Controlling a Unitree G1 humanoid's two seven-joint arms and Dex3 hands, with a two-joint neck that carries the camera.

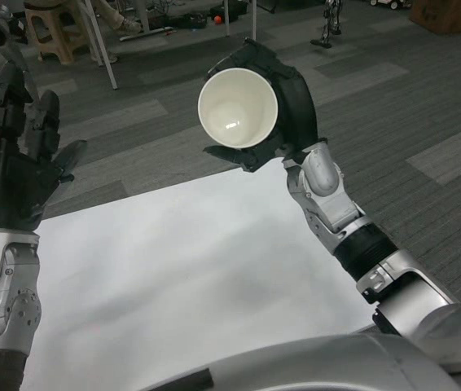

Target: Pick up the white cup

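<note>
The white cup (237, 107) is lifted well above the table, tipped so its open mouth faces me and its empty inside shows. My right hand (283, 110) grips it from behind and the right, black fingers wrapped around its wall. My left hand (15, 159) is raised at the far left with its fingers spread upward, holding nothing.
The white table (190, 269) lies below both hands. Beyond it is grey carpet floor, with a wooden stool (55, 28) and metal table legs (100, 45) at the back left and a cardboard box (442, 15) at the back right.
</note>
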